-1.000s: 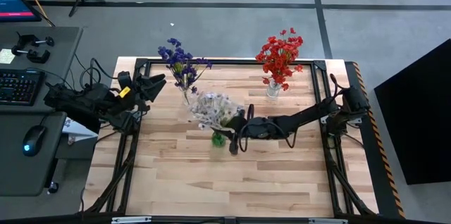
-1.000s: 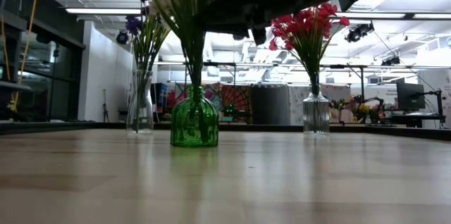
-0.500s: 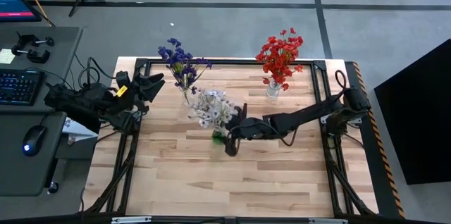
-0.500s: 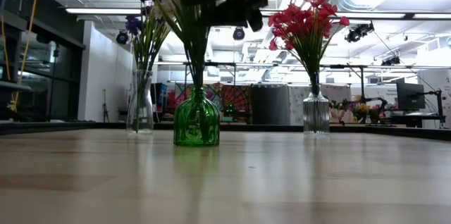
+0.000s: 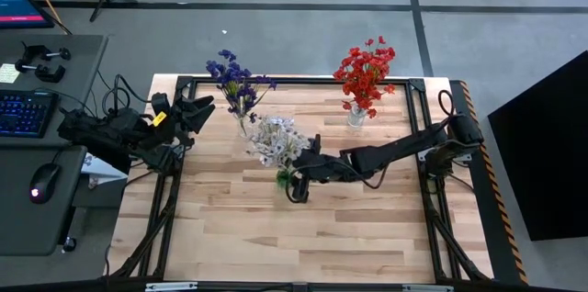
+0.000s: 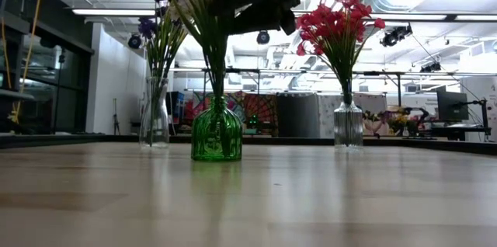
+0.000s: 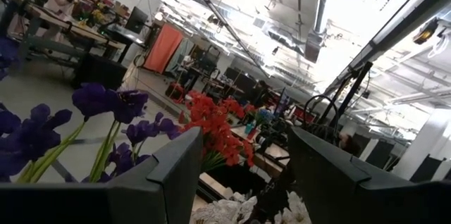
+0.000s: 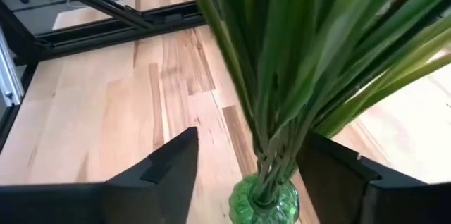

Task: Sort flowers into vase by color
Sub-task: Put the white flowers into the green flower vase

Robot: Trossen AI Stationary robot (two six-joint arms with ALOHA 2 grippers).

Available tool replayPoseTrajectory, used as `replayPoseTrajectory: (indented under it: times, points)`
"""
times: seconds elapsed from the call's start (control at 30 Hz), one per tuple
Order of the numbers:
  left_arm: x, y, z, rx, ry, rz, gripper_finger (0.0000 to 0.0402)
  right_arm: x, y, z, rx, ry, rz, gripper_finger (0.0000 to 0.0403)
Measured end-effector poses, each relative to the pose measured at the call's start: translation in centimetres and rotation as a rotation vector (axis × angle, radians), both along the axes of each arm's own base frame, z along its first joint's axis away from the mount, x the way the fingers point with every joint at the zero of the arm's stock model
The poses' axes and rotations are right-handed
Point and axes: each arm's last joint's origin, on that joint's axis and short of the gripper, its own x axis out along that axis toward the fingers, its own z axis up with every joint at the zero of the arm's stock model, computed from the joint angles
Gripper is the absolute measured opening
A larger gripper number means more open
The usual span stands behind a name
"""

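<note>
White flowers (image 5: 274, 140) stand with their stems in a green glass vase (image 6: 216, 133) mid-table. Purple flowers (image 5: 235, 79) fill a clear vase (image 6: 154, 115) at the far left. Red flowers (image 5: 365, 70) fill a clear vase (image 6: 348, 124) at the far right. My right gripper (image 5: 298, 182) hangs open just above the green vase (image 8: 263, 200). Its fingers stand on either side of the white flowers' green stems (image 8: 271, 111), with gaps showing to both. My left gripper (image 5: 204, 106) waits open at the table's far left, beside the purple flowers (image 7: 106, 101).
A black frame (image 5: 303, 81) runs around the wooden table top. A desk with keyboard (image 5: 26, 113) and mouse stands left of the table. Bare wood lies across the near half of the table (image 5: 303, 237).
My right gripper has gone a little toward the table's left and near edges, ending beside and above the green vase. The white flowers' heads have shifted slightly toward the left and stand in the vase.
</note>
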Motion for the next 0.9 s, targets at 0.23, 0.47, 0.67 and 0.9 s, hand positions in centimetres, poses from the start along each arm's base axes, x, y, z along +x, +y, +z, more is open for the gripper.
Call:
replayPoseTrajectory:
  times: [0.23, 0.47, 0.67, 0.9]
  points:
    - [0.0, 0.0, 0.0, 0.000, 0.000, 0.000, 0.0197, -0.6, 0.5, 1.1, -0.023, -0.033, -0.028, 0.0145]
    - [0.0, 0.0, 0.0, 0.000, 0.001, 0.002, 0.0197, -1.1, 0.2, 1.9, -0.042, -0.044, -0.039, 0.0090]
    - [0.0, 0.0, 0.0, 0.000, 0.002, 0.002, 0.0197, -1.1, 0.3, 2.0, -0.041, -0.043, -0.036, 0.0046]
    - [0.0, 0.0, 0.0, 0.000, 0.002, 0.003, 0.0197, -1.2, -0.1, 1.8, 0.005, -0.027, -0.074, 0.0004]
